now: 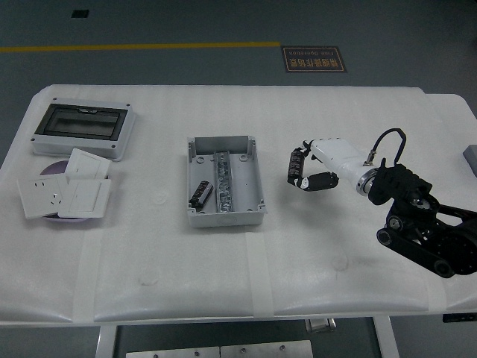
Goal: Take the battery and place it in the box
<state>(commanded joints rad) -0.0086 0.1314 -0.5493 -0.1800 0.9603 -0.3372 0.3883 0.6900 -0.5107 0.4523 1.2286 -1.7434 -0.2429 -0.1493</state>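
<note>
A grey open box (225, 180) sits at the middle of the table. A small black battery (199, 194) lies inside it, in the left compartment toward the near end. My right hand (301, 170), white with black fingers, hovers to the right of the box, about a hand's width from its right wall. Its fingers (294, 165) are loosely curved and hold another battery. The black right arm (421, 227) comes in from the right edge. The left arm does not show.
A grey enclosure with a dark window (82, 128) stands at the far left. White switch and socket plates (65, 192) lie stacked on a purple disc in front of it. A grey object (470, 156) peeks in at the right edge.
</note>
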